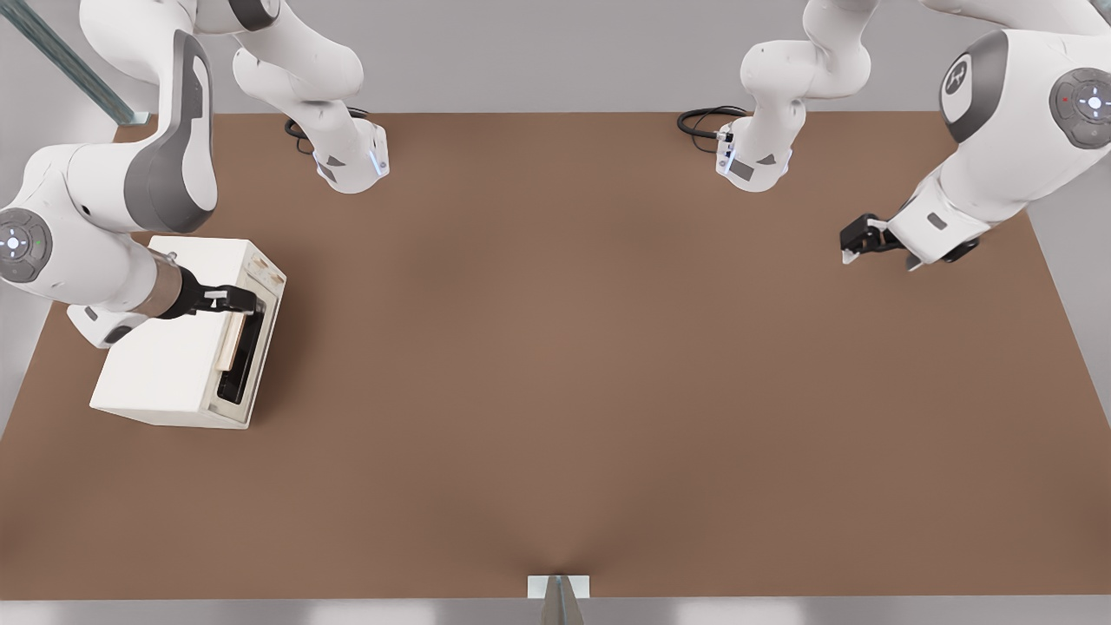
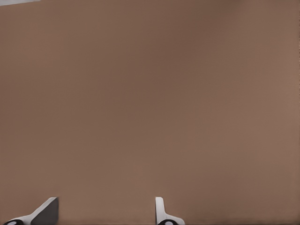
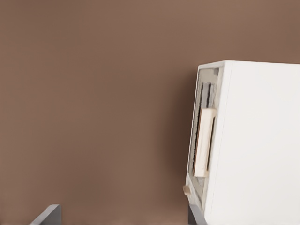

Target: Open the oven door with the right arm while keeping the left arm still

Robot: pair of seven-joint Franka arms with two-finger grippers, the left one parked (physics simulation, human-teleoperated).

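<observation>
The cream-white oven (image 1: 169,356) stands on the brown table at the front view's left, its front facing the table's middle. The oven door (image 1: 253,347), with a dark window and a pale tan bar handle (image 1: 232,340), stands upright against the oven's front. My right arm (image 1: 130,208) reaches over the oven's top. Its gripper (image 1: 246,301) hovers at the top front edge, just above the handle's far end, and is open. In the right wrist view the oven (image 3: 258,140), door (image 3: 208,77) and handle (image 3: 205,140) show, with the gripper (image 3: 121,216) spread wide and one fingertip (image 3: 196,216) beside the door.
Two arm bases (image 1: 351,161) (image 1: 751,161) with black cables stand at the table's back edge. The parked arm's gripper (image 1: 859,239) hangs over the table at the front view's right. A small grey bracket (image 1: 557,588) sits at the front edge.
</observation>
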